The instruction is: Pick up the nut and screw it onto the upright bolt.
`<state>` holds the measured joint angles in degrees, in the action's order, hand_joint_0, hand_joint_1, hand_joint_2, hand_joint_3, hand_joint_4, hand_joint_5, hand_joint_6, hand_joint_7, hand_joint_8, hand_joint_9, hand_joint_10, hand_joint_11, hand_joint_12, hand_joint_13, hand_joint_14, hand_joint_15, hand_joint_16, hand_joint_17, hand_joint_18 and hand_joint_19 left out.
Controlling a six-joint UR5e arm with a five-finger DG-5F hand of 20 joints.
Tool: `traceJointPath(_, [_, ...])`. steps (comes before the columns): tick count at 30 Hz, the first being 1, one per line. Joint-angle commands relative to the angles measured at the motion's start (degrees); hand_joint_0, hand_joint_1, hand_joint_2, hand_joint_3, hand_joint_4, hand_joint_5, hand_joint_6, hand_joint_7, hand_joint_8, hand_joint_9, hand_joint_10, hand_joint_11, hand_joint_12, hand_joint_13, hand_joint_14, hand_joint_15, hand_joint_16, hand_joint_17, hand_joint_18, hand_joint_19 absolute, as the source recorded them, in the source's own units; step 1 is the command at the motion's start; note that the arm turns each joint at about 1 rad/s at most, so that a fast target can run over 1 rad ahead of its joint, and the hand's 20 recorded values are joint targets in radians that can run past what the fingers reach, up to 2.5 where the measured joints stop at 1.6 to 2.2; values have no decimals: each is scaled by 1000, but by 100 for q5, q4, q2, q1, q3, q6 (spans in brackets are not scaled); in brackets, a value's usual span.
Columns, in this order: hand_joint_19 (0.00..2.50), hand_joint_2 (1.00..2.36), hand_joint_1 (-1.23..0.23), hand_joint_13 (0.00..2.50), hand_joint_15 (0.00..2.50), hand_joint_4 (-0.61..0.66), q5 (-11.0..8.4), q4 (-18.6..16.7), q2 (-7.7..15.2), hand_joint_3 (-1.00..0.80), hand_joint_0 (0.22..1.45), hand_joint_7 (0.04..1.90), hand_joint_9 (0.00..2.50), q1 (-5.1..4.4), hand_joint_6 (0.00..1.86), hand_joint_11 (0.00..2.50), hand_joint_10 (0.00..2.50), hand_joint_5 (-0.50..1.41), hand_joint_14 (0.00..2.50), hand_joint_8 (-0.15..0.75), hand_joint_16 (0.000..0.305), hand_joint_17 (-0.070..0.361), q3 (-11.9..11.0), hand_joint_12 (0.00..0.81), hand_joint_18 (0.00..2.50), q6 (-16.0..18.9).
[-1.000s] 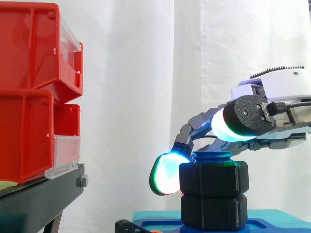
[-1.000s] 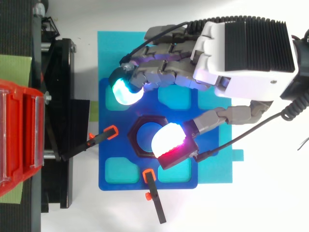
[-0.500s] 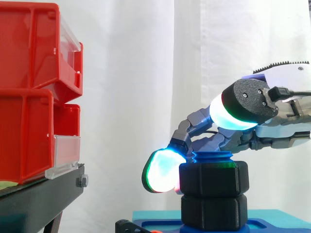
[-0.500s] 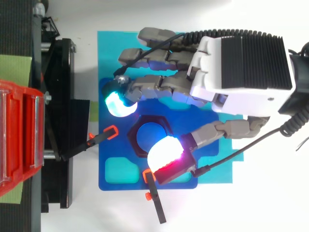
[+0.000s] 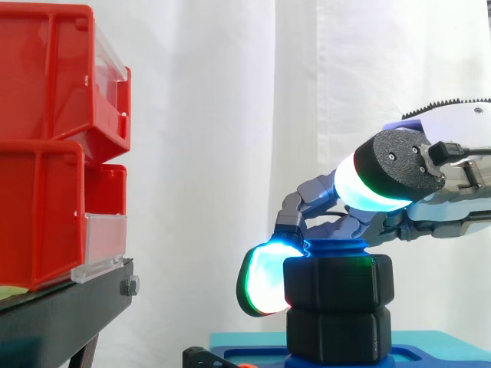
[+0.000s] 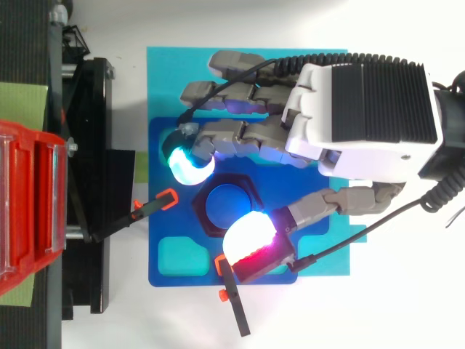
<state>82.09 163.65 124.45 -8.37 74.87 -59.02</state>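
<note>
Red bins (image 5: 46,146): stacked two high at far left, on a black stand (image 5: 61,314), before a white curtain (image 5: 215,115).
Clamps, black with orange tips: one (image 6: 156,206) reaches from the stand to the left edge of the blue fixture plate (image 6: 174,273), the other (image 6: 231,294) sits at its lower edge.
Teal mat (image 6: 163,73): under the plate, on the white surface (image 6: 363,313).
Nut (image 5: 337,280): black, hexagonal, seated on the upright blue bolt (image 6: 227,206), just above a second black hexagonal block (image 5: 337,335).
Hand (image 6: 363,109): over the plate from the right, fingers loosely bent, not clamped. One cyan-green fingertip (image 5: 265,280) touches the nut's left face. The thumb pad (image 5: 368,188) is raised above the nut.
</note>
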Motion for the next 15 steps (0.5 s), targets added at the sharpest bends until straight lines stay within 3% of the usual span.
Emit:
traceJointPath(1, [0,1000,-261,318,0,202,0,0,0,-500,489,1153,703,2,504,0,0,-18,0,265,41,91,1,304,19,4])
traceJointPath(7, [0,1000,-367,407,0,161,26,0,0,-500,503,1276,896,11,502,0,0,25,0,261,37,83,1,289,113,4])
traceJointPath(15, [0,1000,-395,485,0,118,26,0,0,-500,508,1322,1054,37,502,0,0,48,0,256,32,73,1,271,197,4])
